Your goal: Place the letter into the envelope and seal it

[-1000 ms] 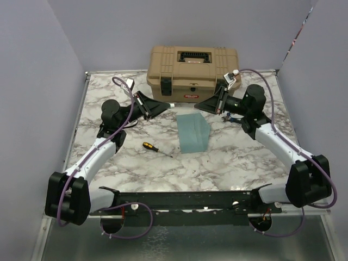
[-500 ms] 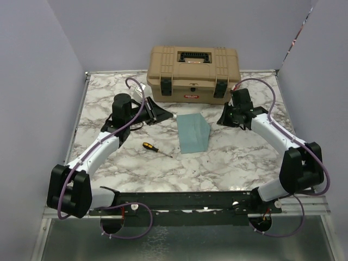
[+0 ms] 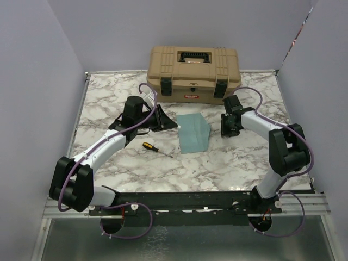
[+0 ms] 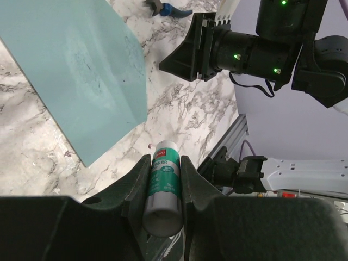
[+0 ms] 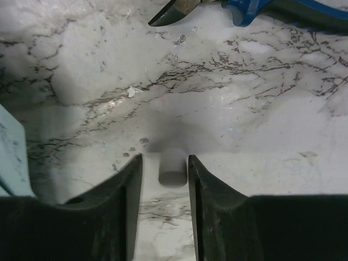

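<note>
The teal envelope [image 3: 193,133] lies flat at the middle of the table; the left wrist view shows it [image 4: 70,70] as a broad sheet just ahead of my fingers. The letter is out of view. My left gripper [image 3: 169,123] hovers at the envelope's left edge, shut on a green-and-white glue stick [image 4: 163,182] that points toward the table. My right gripper [image 3: 229,129] is down at the table just right of the envelope. Its jaws [image 5: 165,159] stand open around a small grey cap [image 5: 173,168], which rests upright on the marble. A sliver of envelope [image 5: 11,157] shows at the left of that view.
A tan toolbox [image 3: 193,70] stands at the back centre. A yellow-and-black screwdriver [image 3: 155,148] lies left of the envelope. Blue-handled pliers [image 5: 244,8] lie just beyond the right gripper. The right arm's gripper [image 4: 187,51] is also in the left wrist view.
The left arm has moved right, toward the envelope, still gripping the glue stick. The right gripper moved right and down to the table, and its jaws have parted around the cap.
</note>
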Controlling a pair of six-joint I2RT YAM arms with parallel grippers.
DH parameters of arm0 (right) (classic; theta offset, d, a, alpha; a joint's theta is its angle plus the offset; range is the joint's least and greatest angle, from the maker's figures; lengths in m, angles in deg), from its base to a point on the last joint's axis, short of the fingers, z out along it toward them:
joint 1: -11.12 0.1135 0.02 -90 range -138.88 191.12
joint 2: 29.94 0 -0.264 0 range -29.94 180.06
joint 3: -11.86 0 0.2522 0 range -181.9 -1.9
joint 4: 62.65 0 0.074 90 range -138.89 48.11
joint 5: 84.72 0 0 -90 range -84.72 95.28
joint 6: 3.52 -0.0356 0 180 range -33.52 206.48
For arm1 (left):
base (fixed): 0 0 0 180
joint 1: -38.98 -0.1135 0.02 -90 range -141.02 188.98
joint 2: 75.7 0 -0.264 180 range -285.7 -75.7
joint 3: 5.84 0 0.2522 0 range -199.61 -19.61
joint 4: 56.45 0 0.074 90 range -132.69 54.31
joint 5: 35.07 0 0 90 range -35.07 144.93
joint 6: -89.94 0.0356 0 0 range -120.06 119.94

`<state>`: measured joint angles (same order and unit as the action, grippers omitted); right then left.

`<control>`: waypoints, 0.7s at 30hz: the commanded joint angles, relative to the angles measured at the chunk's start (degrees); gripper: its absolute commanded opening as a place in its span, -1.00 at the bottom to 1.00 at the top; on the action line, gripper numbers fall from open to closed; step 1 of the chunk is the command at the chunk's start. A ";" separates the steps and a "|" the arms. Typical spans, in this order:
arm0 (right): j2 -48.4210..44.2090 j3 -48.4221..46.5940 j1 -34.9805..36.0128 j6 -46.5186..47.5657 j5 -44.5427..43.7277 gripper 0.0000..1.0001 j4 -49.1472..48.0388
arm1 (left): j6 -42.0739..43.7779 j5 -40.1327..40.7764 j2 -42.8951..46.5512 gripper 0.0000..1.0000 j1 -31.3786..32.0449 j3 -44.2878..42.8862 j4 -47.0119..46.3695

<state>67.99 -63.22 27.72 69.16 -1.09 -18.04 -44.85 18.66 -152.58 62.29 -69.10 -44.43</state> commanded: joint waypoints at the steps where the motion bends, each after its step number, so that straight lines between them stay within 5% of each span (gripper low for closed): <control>1: 1.72 0.39 -0.34 0.84 -2.07 -0.06 1.05 | 2.25 2.26 -0.18 -1.00 0.62 -2.48 1.37; 15: -9.28 -4.41 -0.34 -0.25 2.67 0.16 5.13 | 3.54 1.92 -0.79 -1.00 2.05 -3.54 1.65; 21: -26.13 -0.20 0.77 3.81 36.77 0.27 -12.46 | 5.70 -1.40 -1.91 -1.00 3.58 -5.29 1.64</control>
<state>51.92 -65.12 27.61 70.26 10.14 -16.77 -41.86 19.84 -153.43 64.76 -71.55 -42.96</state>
